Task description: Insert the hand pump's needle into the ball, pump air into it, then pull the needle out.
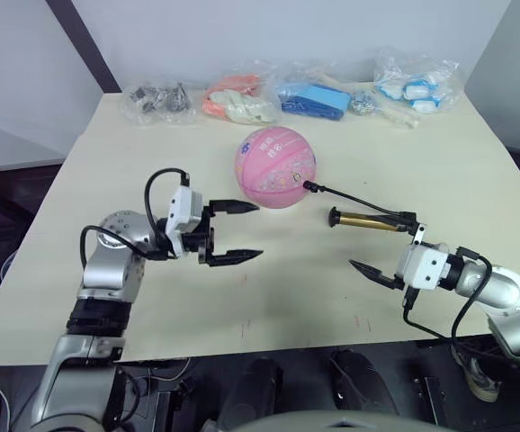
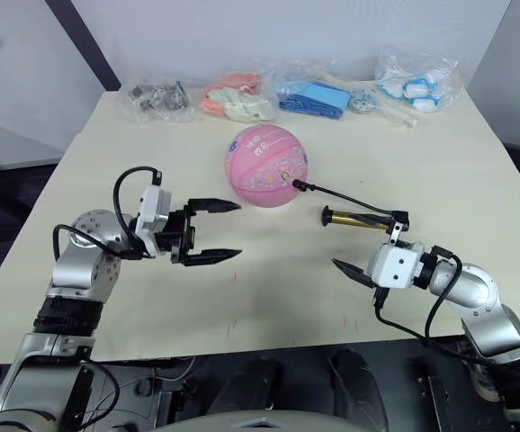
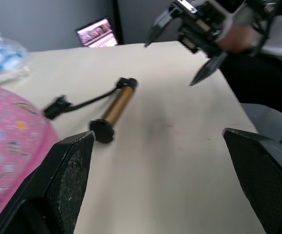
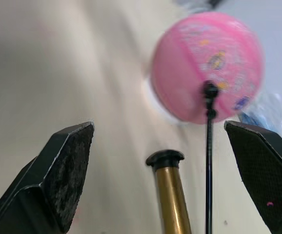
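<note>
The pink ball (image 1: 275, 167) rests mid-table. The hand pump (image 1: 368, 220) lies to its right, gold barrel flat on the table, and its black hose (image 1: 354, 199) curves back toward the ball. The hose's end fitting (image 1: 310, 186) sits against the ball's right side; the needle itself is hidden there. My left gripper (image 1: 259, 230) hovers open just in front of and left of the ball, holding nothing. My right gripper (image 1: 384, 246) is open and empty just in front of the pump. In the right wrist view the barrel (image 4: 172, 195) runs between the spread fingers toward the ball (image 4: 209, 73).
Plastic bags of items line the far table edge: dark parts (image 1: 158, 101), orange-white items (image 1: 237, 97), a blue item (image 1: 314, 97) and blue-white items (image 1: 413, 81). The table's front edge (image 1: 242, 346) runs close under both arms.
</note>
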You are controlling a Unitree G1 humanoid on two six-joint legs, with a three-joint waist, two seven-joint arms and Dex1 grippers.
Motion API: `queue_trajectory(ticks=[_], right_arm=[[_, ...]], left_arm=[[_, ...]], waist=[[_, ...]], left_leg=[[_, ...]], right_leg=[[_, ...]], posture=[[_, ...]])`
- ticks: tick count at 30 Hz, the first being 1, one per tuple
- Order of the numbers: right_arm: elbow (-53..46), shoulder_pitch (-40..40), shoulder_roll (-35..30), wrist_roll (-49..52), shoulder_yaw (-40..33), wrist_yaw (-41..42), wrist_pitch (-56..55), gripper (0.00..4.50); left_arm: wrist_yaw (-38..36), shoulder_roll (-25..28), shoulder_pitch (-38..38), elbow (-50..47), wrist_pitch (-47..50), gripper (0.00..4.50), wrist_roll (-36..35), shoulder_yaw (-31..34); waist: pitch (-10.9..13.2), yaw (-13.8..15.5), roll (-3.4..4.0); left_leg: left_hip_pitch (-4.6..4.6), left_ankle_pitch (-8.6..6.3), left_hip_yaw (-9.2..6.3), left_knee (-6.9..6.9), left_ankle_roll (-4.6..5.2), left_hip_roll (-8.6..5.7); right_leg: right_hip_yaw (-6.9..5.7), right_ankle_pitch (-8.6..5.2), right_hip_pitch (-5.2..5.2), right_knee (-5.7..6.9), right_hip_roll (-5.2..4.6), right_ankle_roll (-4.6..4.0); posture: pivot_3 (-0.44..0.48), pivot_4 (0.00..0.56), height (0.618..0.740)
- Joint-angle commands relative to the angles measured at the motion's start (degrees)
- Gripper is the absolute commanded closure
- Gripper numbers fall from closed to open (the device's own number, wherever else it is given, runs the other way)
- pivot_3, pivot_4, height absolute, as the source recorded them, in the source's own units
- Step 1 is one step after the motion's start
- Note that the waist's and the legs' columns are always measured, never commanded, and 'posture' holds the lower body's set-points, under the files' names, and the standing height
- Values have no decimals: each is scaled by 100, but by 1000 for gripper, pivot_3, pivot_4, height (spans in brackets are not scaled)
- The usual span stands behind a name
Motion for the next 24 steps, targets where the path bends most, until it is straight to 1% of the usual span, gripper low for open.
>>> queue_trajectory(ticks=[1, 3, 6, 8, 12, 15, 18, 24], right_arm=[[-519, 31, 257, 559, -244, -238, 698, 21], [-716, -27, 571, 847, -284, -499, 1224, 21], [-963, -95, 890, 1072, -301, -698, 1699, 21], [-1099, -114, 1019, 1154, -312, -776, 1925, 21], [-1345, -151, 1243, 1427, -259, -939, 2546, 21], [-1394, -158, 1342, 1412, -302, -1004, 2670, 21], [-1397, -181, 1376, 1402, -339, -1007, 2758, 21], [-1419, -265, 1460, 1439, -442, -1012, 2844, 21]], left_arm=[[185, -48, -251, 245, -150, 0, -29, 272], [625, -207, -608, 543, -131, 0, 86, 334], [1094, -413, -976, 735, 46, 0, 215, 297], [1257, -494, -1104, 798, 73, 0, 284, 271], [1911, -820, -1657, 1210, 112, 0, 476, 298], [2254, -929, -1977, 1585, 11, 0, 775, 230], [2735, -1115, -2497, 2159, 57, 0, 1087, 147], [3246, -1331, -3065, 2886, 89, 0, 1489, 100]], waist=[[0, -6, 0], [0, 1, 0], [-1, 20, -1], [-1, 9, -1], [-1, 0, -2], [-1, -9, -2], [-1, -8, -3], [-2, -29, -3]], left_leg=[[1, 0, 2, 0, 0, -1], [1, 0, 0, 1, 0, -3], [-2, 5, -9, 4, -8, -5], [-4, 5, -12, 5, -8, -6], [-4, 5, -11, 6, -9, -8], [-5, 7, -13, 6, -11, -10], [-6, 7, -8, 6, -11, -11], [-9, 7, -5, 7, -11, -15]], right_leg=[[1, 0, 0, 0, 0, 0], [1, 1, -1, 2, 1, -1], [-9, 4, 0, 5, 1, -5], [-11, 5, 0, 6, 0, -4], [-9, 5, -2, 5, 0, -4], [-13, 5, -3, 7, 1, -4], [-7, 5, -7, 11, 1, -4], [-5, 6, -12, 12, 1, -2]], posture=[[0, 150, 740], [0, 150, 740], [0, 150, 740], [0, 150, 740], [0, 150, 740], [0, 150, 740], [0, 150, 740], [0, 150, 740]])
